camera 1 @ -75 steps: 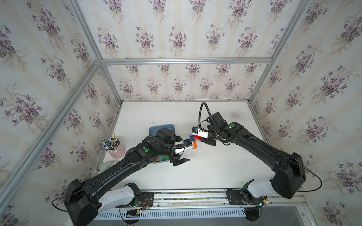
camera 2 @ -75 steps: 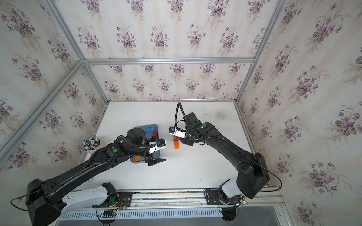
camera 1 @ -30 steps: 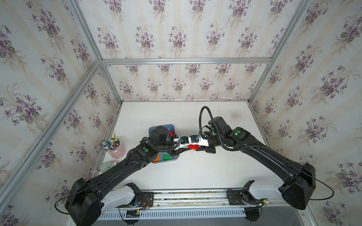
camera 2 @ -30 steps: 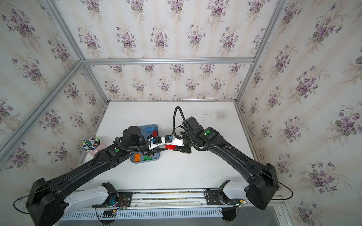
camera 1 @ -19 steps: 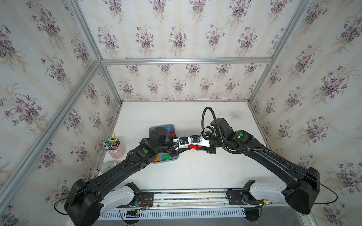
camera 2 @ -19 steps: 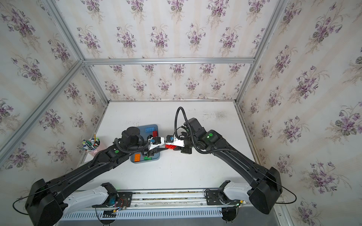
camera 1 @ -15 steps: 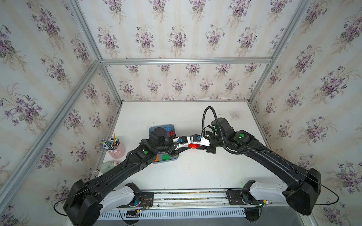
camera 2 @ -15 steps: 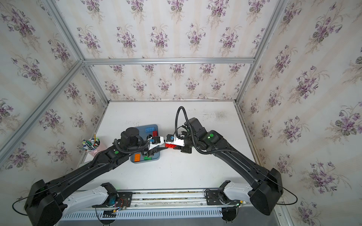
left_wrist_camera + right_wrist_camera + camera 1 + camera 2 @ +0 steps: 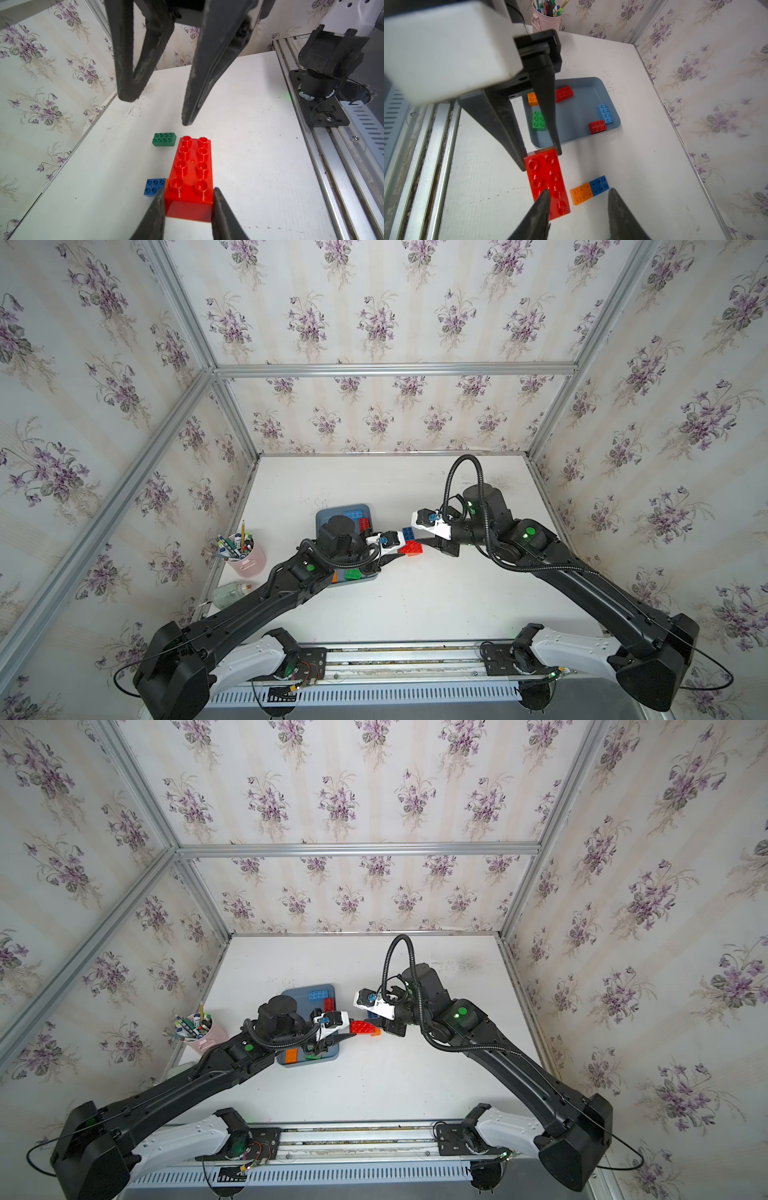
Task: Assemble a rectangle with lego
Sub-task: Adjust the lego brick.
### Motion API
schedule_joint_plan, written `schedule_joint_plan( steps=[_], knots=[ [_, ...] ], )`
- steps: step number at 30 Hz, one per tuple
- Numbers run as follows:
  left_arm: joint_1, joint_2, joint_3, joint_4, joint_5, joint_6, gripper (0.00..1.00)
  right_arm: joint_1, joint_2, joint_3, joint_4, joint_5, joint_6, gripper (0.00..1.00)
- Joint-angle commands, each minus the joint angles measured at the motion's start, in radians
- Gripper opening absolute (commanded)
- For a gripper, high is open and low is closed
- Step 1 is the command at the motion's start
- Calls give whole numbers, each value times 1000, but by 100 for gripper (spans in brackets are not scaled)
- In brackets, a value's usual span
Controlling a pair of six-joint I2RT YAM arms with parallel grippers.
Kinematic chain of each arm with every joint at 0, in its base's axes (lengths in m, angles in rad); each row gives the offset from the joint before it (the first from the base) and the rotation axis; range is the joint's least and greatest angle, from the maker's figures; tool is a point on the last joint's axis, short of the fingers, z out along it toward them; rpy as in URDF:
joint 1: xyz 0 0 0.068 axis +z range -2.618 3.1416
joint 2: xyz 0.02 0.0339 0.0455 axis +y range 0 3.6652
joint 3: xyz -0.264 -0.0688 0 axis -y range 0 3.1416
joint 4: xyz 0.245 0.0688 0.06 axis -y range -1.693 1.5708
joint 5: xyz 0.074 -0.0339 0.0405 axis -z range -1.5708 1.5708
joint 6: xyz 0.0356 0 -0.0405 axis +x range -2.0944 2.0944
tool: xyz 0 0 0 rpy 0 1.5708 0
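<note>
Tray [image 9: 327, 512] is loaded with five bricks [image 9: 564, 93]; at its three o'clock one long red brick [image 9: 410, 548] is clamped by left gripper [image 9: 188, 192]; right gripper [image 9: 578, 190] is released.

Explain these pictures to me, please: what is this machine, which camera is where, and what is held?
These are two black robot arms over a white table, each ending in a two-fingered tool. Both top views look down from overhead; the other two pictures come from cameras on the wrists. The left tool is shut on a long red brick. The right tool is open. An orange brick and a blue brick lie side by side on the table, a green brick apart from them; more bricks sit in the blue-grey tray.
</note>
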Motion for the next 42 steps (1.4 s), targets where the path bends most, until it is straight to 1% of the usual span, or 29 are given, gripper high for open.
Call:
schedule_joint_plan(
  steps=[1,3,5,6,7,8,9,10,11,13,15,16,18,20,21,23,25,27,31,34,37,38,42],
  knots=[
    [-6,-4,-1,18,-25,-7,14,-15,-22,-5,87,11,65,46],
    [-13,-6,-3,31,-48,-9,14,-47,-46,-13,144,16,122,47],
    [-26,-4,-9,57,-86,-12,14,-84,-71,-17,204,42,239,49],
    [-33,0,-12,76,-113,-18,14,-112,-81,-19,237,52,322,63],
    [-43,5,-15,99,-143,-25,14,-126,-90,-15,259,115,433,91],
    [-51,13,-16,117,-164,-29,15,-126,-95,-6,258,195,509,100],
    [-64,23,-14,133,-179,-31,15,-137,-94,18,244,226,581,100],
    [-79,34,-12,150,-232,-31,15,-147,-90,37,218,210,639,99],
    [-92,43,-12,167,-259,-31,15,-191,-87,54,195,183,674,97],
    [-119,66,-5,206,-315,-31,15,-210,-72,81,169,184,786,95],
    [-138,87,0,248,-380,-43,15,-222,-33,120,111,167,880,95],
    [-141,93,2,268,-396,-47,15,-225,-5,144,72,155,915,95],
    [-145,101,5,293,-416,-56,15,-226,42,169,10,174,984,89],
    [-145,109,10,298,-423,-58,16,-226,76,185,-60,162,1029,89],
    [-146,111,14,295,-423,-56,16,-226,92,190,-87,138,1040,91],
    [-146,115,13,294,-420,-54,16,-225,115,210,-146,50,1042,96],
    [-146,119,13,286,-402,-52,16,-225,115,210,-174,-26,1036,97],
    [-146,123,14,283,-387,-52,16,-225,110,200,-183,-62,1022,97],
    [-146,124,14,278,-385,-50,17,-222,126,179,-240,-89,951,95],
    [-146,124,16,276,-389,-45,17,-190,129,143,-241,-103,926,94],
    [-146,131,18,277,-389,-43,17,-170,132,118,-225,-106,917,94],
    [-147,132,20,276,-386,-45,17,-128,134,116,-217,-103,918,94],
    [-147,141,20,277,-378,-46,17,-123,152,112,-189,-119,923,95]
  ],
)
